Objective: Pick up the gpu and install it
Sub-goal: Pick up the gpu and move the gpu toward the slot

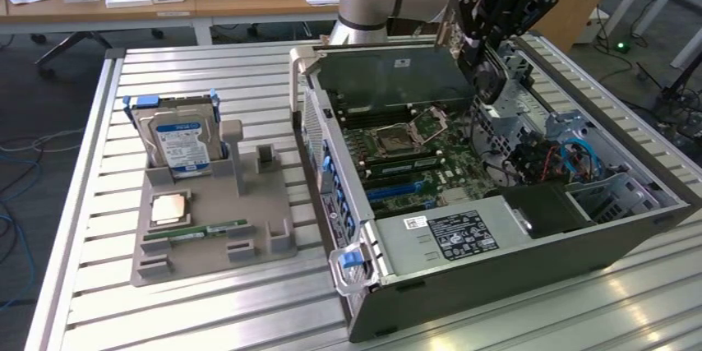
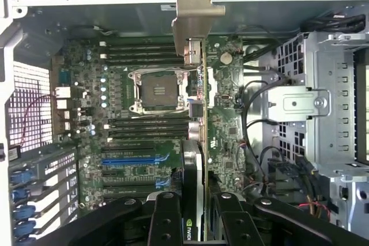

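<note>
CARD OVER CASE: The gripper (image 2: 199, 226) is clamped on the gpu (image 2: 197, 113), which juts edge-on from between its fingers over the open case (image 1: 527, 277), with the motherboard (image 2: 86, 84) below. The install step appears to be in hand, and seating calls for squaring the card's edge over a blue slot (image 2: 130, 159). Its contact edge is hidden, and its height above the board is hard to judge.

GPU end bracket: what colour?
Plain silver-grey metal; the end bracket of the gpu shows best in the wrist view.
</note>
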### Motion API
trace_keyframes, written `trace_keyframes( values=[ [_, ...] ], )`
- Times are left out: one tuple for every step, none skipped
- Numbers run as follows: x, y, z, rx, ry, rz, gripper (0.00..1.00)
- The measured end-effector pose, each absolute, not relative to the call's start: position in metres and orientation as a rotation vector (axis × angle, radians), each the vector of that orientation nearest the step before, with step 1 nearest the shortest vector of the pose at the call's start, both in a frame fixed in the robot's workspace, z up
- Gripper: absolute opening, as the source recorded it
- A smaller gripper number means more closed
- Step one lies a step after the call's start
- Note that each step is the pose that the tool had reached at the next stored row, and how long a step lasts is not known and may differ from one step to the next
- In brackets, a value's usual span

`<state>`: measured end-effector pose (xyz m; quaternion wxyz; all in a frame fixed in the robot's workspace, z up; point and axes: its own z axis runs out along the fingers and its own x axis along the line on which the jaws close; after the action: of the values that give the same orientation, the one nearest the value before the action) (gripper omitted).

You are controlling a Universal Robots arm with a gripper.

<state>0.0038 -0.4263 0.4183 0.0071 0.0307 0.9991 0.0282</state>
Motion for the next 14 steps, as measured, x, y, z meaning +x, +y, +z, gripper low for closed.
trace_keyframes(
  values=[
    [0.006, -0.426, 0.418, 0.096, 3.125, 0.088, 0.27],
    [0.008, -0.426, 0.418, 0.096, 3.125, 0.088, 0.27],
    [0.009, -0.426, 0.418, 0.096, 3.125, 0.088, 0.27],
    [0.011, -0.426, 0.418, 0.096, 3.125, 0.088, 0.27],
    [0.013, -0.426, 0.418, 0.096, 3.125, 0.088, 0.27],
    [0.014, -0.426, 0.418, 0.096, 3.125, 0.088, 0.27],
    [0.015, -0.426, 0.418, 0.096, 3.125, 0.088, 0.27],
    [0.015, -0.426, 0.418, 0.096, 3.125, 0.088, 0.27],
    [0.015, -0.426, 0.418, 0.096, 3.125, 0.088, 0.27],
    [0.015, -0.426, 0.418, 0.096, 3.125, 0.088, 0.27],
    [0.015, -0.426, 0.418, 0.096, 3.125, 0.089, 0.27],
    [0.015, -0.426, 0.418, 0.096, 3.125, 0.09, 0.27],
    [0.016, -0.426, 0.418, 0.096, 3.125, 0.09, 0.27],
    [0.017, -0.426, 0.418, 0.095, 3.125, 0.09, 0.27]
  ],
)
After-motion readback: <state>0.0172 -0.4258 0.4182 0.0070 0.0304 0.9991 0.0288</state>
